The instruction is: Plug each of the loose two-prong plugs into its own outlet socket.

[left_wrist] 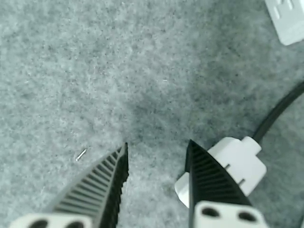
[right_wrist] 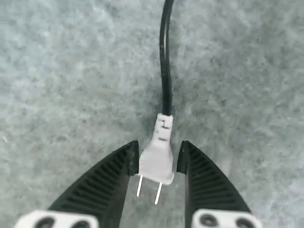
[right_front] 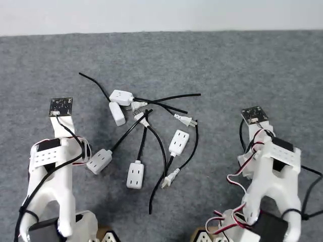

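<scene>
Right wrist view: a white two-prong plug lies between the still-open fingers of the right gripper. Its prongs are turned back toward the wrist, and its black cord runs away over the grey carpet. The left gripper is held low over the carpet with its fingers spread and nothing between them. A white outlet socket lies just beside one finger; whether it is touched cannot be told.

The step in hand is judged to be the mating of this plug with that socket. It would be done best if the socket were first clamped across its sides, with the slotted face left uncovered, so that sliding on the carpet is prevented. Because the prongs face the wrist, the plug should probably be turned before being pushed. The prongs should be lined up squarely with the slots so that they are not bent.
</scene>
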Available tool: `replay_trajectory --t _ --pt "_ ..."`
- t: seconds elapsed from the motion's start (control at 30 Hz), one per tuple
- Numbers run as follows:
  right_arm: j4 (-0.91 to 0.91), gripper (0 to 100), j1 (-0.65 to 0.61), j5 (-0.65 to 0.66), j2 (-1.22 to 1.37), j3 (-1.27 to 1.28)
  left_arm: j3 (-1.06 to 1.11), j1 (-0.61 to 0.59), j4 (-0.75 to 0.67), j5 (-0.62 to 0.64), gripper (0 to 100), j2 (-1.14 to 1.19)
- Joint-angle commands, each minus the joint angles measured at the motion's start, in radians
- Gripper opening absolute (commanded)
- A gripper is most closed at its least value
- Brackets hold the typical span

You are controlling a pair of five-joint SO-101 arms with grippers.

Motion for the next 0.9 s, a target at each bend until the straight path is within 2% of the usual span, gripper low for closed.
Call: replay_trajectory --t 0.0,0.47,0.57,0.7,0.87 --pt "-0.053 14.0 -0.008 0.005 0.030 -0.025 -0.024 0.008 -0.026 -0.011 19 -0.008" --pt "-0.117 13.9 -0.005 0.011 0.274 -0.164 -0.022 0.008 -0.026 -0.011 19 -0.008" --pt "-0.113 13.2 -0.010 0.011 0.265 -0.176 -0.022 0.008 -0.026 -0.011 19 -0.008" --pt "-0.108 0.2 -0.012 0.011 0.202 -0.176 -0.022 0.008 -0.026 -0.012 19 -0.008" --pt "0.005 0.9 -0.021 0.011 0.087 -0.176 -0.022 0.009 -0.026 -0.012 19 -0.008"
